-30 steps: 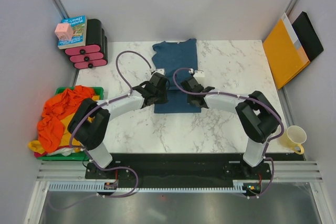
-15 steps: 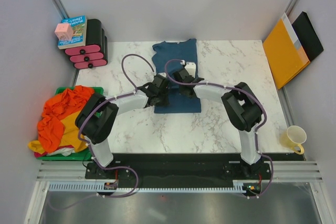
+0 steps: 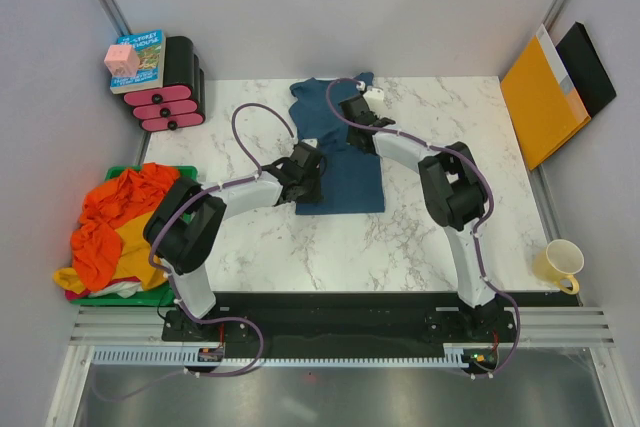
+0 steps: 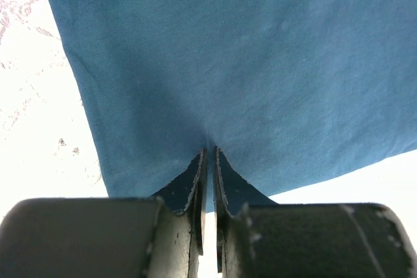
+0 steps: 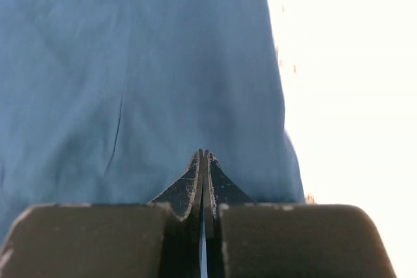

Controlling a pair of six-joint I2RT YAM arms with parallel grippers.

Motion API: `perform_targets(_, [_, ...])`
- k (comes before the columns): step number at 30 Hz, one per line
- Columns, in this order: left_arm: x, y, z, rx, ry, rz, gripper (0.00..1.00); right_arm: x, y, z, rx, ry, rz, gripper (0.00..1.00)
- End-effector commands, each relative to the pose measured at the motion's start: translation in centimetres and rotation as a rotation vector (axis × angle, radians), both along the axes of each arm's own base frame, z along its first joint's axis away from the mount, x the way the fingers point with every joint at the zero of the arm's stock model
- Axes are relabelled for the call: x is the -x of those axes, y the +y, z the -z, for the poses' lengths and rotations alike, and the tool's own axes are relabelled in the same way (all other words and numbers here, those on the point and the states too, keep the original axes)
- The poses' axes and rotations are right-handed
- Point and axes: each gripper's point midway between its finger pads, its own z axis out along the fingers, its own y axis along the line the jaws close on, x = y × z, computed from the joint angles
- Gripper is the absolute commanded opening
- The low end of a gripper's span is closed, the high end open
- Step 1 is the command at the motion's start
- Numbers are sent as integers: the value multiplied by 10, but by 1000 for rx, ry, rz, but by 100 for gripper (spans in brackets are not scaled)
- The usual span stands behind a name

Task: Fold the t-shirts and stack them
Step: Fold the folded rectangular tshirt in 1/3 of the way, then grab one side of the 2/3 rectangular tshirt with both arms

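At the left edge, the orange shirt (image 3: 115, 209) and yellow shirt (image 3: 64, 278) wait heaped in the bin (image 3: 116, 170), with the rack (image 3: 172, 97) and book (image 3: 140, 57) beyond them, all well apart from your work. Your left gripper (image 4: 208, 152) is closed to a sliver, pressing on the near left edge of the blue shirt (image 3: 350, 187), which lies mid-table and runs to the far edge. The right gripper (image 5: 203, 154) is fully closed on nothing over the shirt's middle, that arm stretched out long over the fabric.

The two hands are far out of line, so watch for a crooked fold if you pull unevenly. Neither hand has a bite, so a quick tug could slip off the cloth. The right forearm and its cable cross the shirt and could drag or bunch it.

To the right, the envelope (image 3: 540, 97) and mug (image 3: 560, 262) sit clear of your path.
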Motion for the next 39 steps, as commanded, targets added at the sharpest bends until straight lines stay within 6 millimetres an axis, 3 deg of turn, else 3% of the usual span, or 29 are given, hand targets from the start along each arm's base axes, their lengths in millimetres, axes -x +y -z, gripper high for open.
perform_targets(1, [-6,1,-2,1,-18,-32,14,-15,-6,-1,47,3,16,0])
perform_targets(2, [-6,2,-10,10,-39,-36,14,-17,-5,-31,14,-59,19,0])
perform_targets(3, [-9,7,-19,7,-73,-55,17,-4,-12,-27,17,-48,15,11])
perform_targets(4, [-7,11,-22,5,-90,-59,35,2,-14,-39,0,-69,16,20])
perform_targets(5, [-9,12,-41,24,-141,-56,44,16,-21,-59,-26,-97,16,31])
perform_targets(6, [-10,16,-47,21,-164,-66,51,25,-22,-66,-45,-97,3,45])
perform_targets(7, [-8,20,-47,16,-170,-67,67,35,-24,-69,-59,-92,-7,50])
perform_targets(9, [-6,23,-56,25,-191,-71,78,65,-36,-69,-78,-67,-7,59])
perform_targets(10, [-1,26,-52,24,-180,-80,88,76,-39,-83,-108,-87,-13,61])
perform_targets(11, [2,28,-51,26,-175,-89,90,97,-49,-58,-86,-33,-8,62])
perform_targets(13, [10,32,-45,38,-159,-100,92,117,-54,-48,-90,-11,0,62])
perform_targets(14, [13,32,-42,47,-146,-106,92,136,-63,-31,-78,25,3,62])
perform_targets(17, [24,33,-25,59,-98,-115,91,165,-68,-3,-80,78,2,62])
perform_targets(20, [30,34,-11,60,-68,-121,88,181,-64,15,-82,105,-5,61])
perform_targets(26, [32,36,3,54,-47,-136,87,188,-57,27,-78,119,-15,60])
perform_targets(35, [31,34,1,71,-47,-149,86,195,-61,27,-64,120,-20,57])
perform_targets(39, [35,29,8,81,-15,-137,70,205,-62,37,-72,160,-27,50])
